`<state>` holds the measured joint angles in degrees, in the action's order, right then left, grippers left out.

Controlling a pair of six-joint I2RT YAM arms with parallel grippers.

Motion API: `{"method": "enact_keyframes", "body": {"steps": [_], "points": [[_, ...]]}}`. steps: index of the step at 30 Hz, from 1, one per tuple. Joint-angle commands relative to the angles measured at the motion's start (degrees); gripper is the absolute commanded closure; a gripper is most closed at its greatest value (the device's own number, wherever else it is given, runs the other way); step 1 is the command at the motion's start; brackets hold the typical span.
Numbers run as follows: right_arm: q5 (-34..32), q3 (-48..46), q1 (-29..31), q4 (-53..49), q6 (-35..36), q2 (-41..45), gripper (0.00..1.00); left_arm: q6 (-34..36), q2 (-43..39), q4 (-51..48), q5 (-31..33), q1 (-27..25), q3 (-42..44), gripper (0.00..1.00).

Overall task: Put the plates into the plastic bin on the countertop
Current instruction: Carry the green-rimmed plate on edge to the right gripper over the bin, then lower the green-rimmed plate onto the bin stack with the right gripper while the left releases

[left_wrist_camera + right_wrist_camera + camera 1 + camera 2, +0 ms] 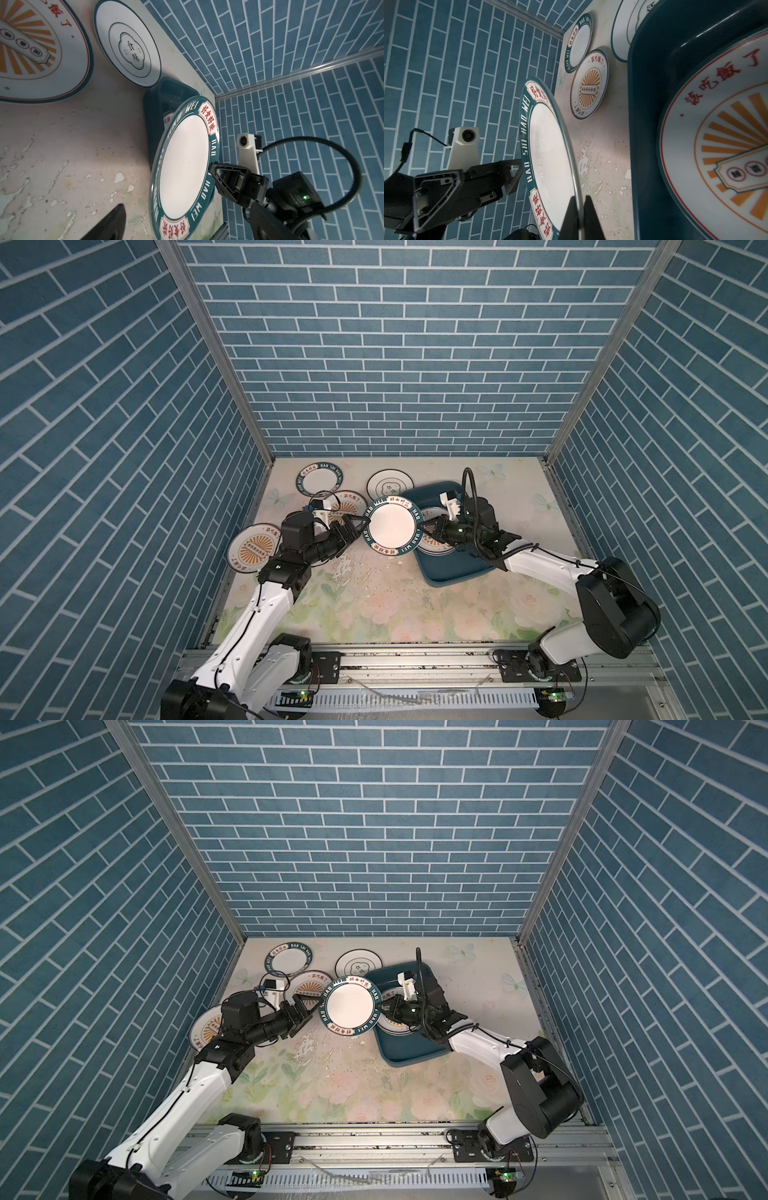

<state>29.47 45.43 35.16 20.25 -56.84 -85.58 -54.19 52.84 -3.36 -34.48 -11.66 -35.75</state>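
The right hand (578,204) is clamped on the rim of a teal-rimmed plate (392,529), both fingers pinching the edge that faces the plastic bin (449,572). Its arm reaches in low from the right, across the bin. The plate is held up off the tabletop (374,605), overlapping the bin's left rim in both top views. The left hand (354,526) sits just beside the plate's opposite edge, fingers spread and gripping nothing, its arm bent at the elbow and pointing toward the middle. A sunburst plate (726,145) lies inside the bin. A lettered-rim plate (320,483), a cloud-outline plate (388,485) and two more sunburst plates lie on the tabletop at the back left.
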Motion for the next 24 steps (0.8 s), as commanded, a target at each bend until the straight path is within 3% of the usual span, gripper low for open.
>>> {"method": "enact_keyframes", "body": {"steps": [1, 11, 24], "points": [[-2.11, -1.99, -2.08, 2.52, -2.64, 2.43, 1.0, 2.46, -1.99, -2.68, 1.96, -0.18, -0.49, 0.0], [-6.03, -7.66, -10.11, -4.51, -1.08, 11.4, 1.0, 5.33, -4.02, -5.91, 3.1, -0.52, -0.04, 0.0], [-12.74, -8.12, -13.26, -15.01, 3.92, 14.74, 1.0, 5.28, -5.2, -4.54, 2.3, -0.82, 0.81, 0.0]]}}
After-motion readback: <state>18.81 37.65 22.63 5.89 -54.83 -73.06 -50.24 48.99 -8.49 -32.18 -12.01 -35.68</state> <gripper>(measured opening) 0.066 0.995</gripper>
